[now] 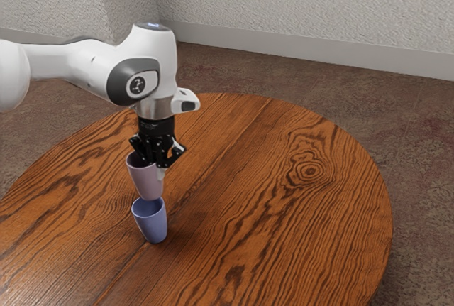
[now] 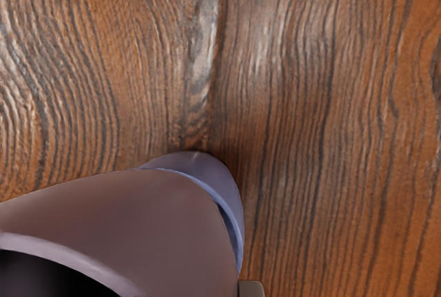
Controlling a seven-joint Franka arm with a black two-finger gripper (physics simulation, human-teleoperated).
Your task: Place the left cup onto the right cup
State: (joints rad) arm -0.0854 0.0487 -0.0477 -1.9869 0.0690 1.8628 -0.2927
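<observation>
My black gripper [image 1: 150, 165] is shut on the rim of a pale mauve cup [image 1: 146, 181], which hangs upright under my hand. Its base is just above the mouth of a blue cup [image 1: 150, 221] that stands on the round wooden table [image 1: 284, 199]. In the wrist view the mauve cup [image 2: 117, 228] is large and close under the hand, and the blue cup's rim [image 2: 231, 204] curves out from behind it.
The table's edge curves away at the exterior view's right and back. Beyond it lie a brown carpet floor [image 1: 397, 107] and a white textured wall [image 1: 319, 1]. Bare wood spreads to the right of the cups.
</observation>
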